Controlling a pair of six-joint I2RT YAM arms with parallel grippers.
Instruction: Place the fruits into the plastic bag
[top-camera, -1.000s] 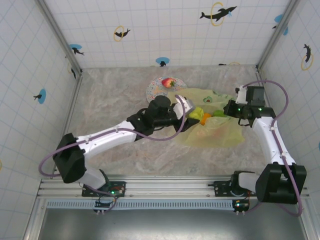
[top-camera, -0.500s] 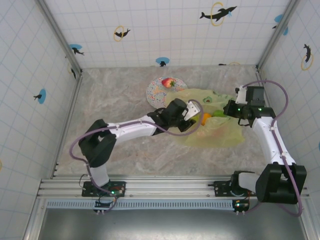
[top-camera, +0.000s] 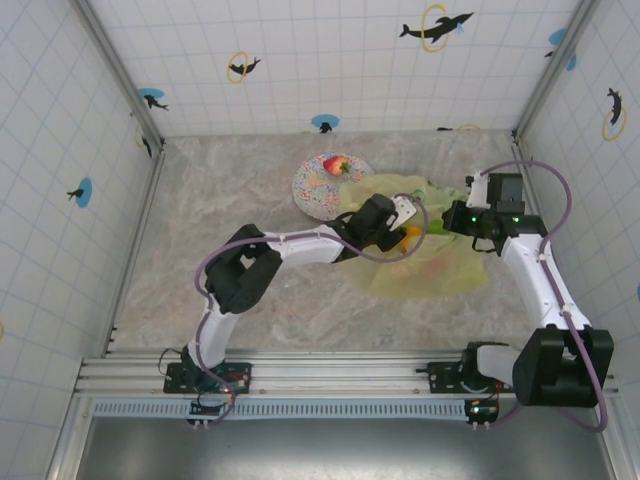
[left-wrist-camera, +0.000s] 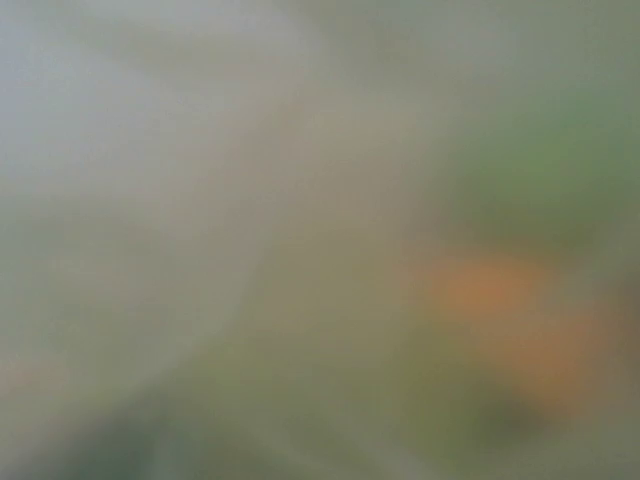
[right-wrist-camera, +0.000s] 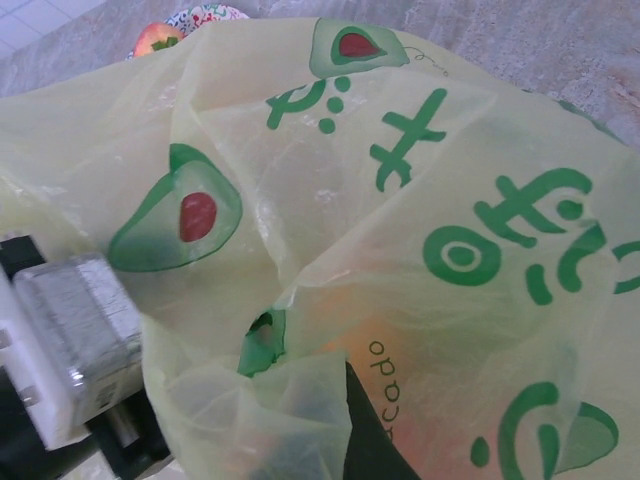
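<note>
Left gripper, top view: pushed into the mouth of the plastic bag. Its fingertips are under the film, so I can't tell how far they're spread or whether a fruit sits between them. Orange fruit lies just below it inside the bag, with a green fruit beside that. Right gripper is at the bag's upper rim, pressed together on the film and, by the look of it, propping the mouth up. One red-and-peach fruit sits on the patterned plate, apart from the bag.

Left wrist view: all blur, lens right against something. Orange blobs lower right, green smear above them; fruits, I'd guess. Too blurred to read the fingers.

Right wrist view: bag film drapes across the frame, avocado prints and green lettering sharp. Right gripper's dark finger is at the bottom edge with a fold of film pinched against it. An orange glow shows through the plastic just above. Left gripper's grey-white body is at lower left, tucked under the bag's lip. Plate and its fruit peek over the top-left corner.

Step in hand, my read: a drop inside the bag.
- Let go well past the lip so nothing rolls out.
- Back out along the entry line, low and slow, so the fingers don't snag film.
- Don't slacken the right grip until the left is clear.
</note>
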